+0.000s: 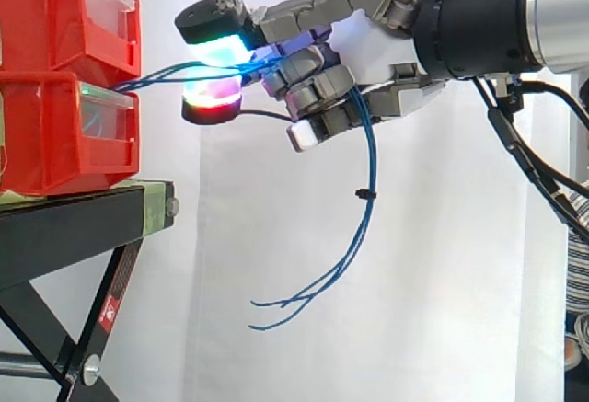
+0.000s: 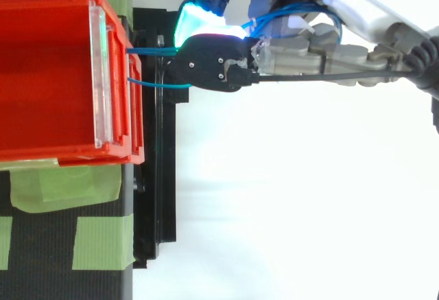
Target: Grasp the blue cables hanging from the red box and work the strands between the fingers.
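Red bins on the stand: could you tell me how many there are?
2: the upper bin stacked on the lower bin, resting on the black stand; others may be hidden.

Black stand with crossed legs, green tape patches on its top, white curtain behind.

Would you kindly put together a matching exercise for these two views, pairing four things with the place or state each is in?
Things
1. blue cables
2. hand
3. red bins
4. green tape patches

Places or states
A. stacked one on the other on the black stand
B. stuck flat on the black surface beside the bin, seen from above
C. curled round thin strands, pads glowing
D. running from a bin front into the grip, loose ends dangling below

Pairs: 1-D, 2-C, 3-A, 4-B
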`<state>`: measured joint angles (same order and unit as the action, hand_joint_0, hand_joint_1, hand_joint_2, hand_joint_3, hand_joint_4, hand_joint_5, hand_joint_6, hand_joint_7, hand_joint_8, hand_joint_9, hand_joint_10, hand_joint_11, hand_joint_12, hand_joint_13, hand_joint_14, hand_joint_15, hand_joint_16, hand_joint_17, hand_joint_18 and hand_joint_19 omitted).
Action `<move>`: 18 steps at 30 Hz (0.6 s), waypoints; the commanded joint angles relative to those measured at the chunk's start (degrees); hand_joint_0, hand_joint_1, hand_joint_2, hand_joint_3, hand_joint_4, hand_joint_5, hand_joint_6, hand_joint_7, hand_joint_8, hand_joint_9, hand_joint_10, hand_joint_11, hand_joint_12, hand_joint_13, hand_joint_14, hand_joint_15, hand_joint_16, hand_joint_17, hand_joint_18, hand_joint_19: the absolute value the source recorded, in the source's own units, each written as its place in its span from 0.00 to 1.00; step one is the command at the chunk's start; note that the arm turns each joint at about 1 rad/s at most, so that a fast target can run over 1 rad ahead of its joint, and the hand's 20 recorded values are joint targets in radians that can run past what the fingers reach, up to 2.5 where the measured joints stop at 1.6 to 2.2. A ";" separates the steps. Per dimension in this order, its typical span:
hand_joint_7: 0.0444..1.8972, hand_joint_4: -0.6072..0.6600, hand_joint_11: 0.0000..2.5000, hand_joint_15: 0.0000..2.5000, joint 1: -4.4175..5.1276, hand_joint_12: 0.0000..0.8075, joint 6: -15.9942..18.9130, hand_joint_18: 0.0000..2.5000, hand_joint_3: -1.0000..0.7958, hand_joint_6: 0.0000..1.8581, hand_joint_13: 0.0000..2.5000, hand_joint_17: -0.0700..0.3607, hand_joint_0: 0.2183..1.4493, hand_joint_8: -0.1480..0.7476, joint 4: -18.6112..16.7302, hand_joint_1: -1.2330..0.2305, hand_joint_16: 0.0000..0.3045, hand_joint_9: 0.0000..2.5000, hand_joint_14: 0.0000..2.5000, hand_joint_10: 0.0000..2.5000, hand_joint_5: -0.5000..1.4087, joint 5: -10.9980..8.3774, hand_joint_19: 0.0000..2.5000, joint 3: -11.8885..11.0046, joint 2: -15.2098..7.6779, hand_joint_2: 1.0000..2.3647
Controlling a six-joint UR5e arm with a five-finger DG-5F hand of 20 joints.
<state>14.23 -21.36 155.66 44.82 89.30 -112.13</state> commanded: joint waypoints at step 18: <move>0.71 0.66 1.00 0.66 0.09 0.59 0.00 0.46 0.59 0.01 0.35 0.43 0.73 0.62 3.68 0.37 0.17 0.20 1.00 1.00 0.53 1.05 0.27 -0.01 0.95 0.01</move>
<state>14.19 -21.48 158.05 45.99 89.30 -111.37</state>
